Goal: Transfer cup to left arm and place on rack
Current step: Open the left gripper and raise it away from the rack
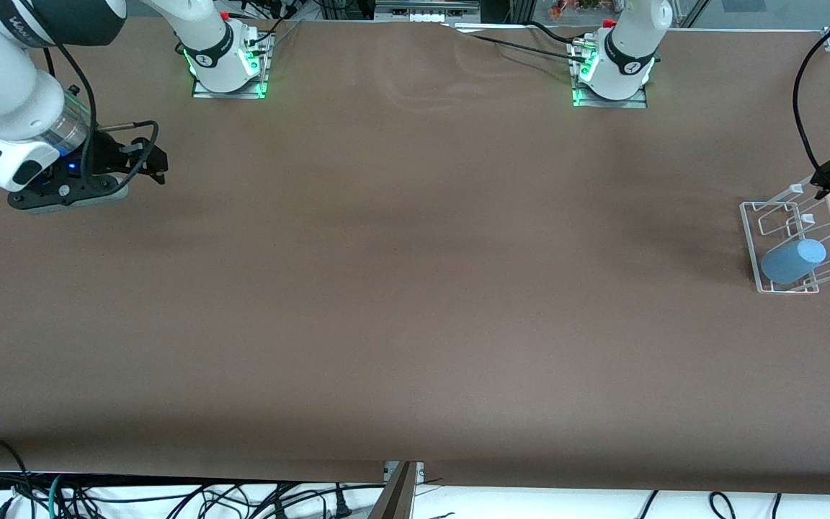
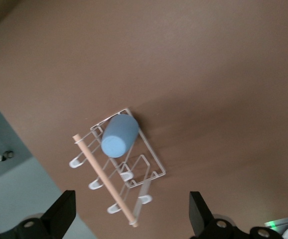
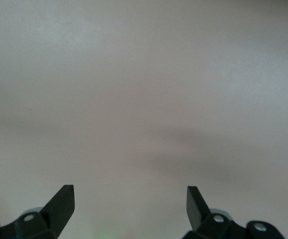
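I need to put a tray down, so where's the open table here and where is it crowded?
Bare brown table runs between the right gripper and the rack. It is crowded only at the left arm's end: cup on the rack, left gripper above.

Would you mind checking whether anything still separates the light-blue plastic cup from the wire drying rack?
Nothing visible does: the light-blue plastic cup already stands upside down in the white wire drying rack, and the open left gripper hangs above it.

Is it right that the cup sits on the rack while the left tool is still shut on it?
Not quite. The cup does sit on the rack, but the left tool is open, with nothing between its fingers, hanging over the rack. The left wrist view shows it.
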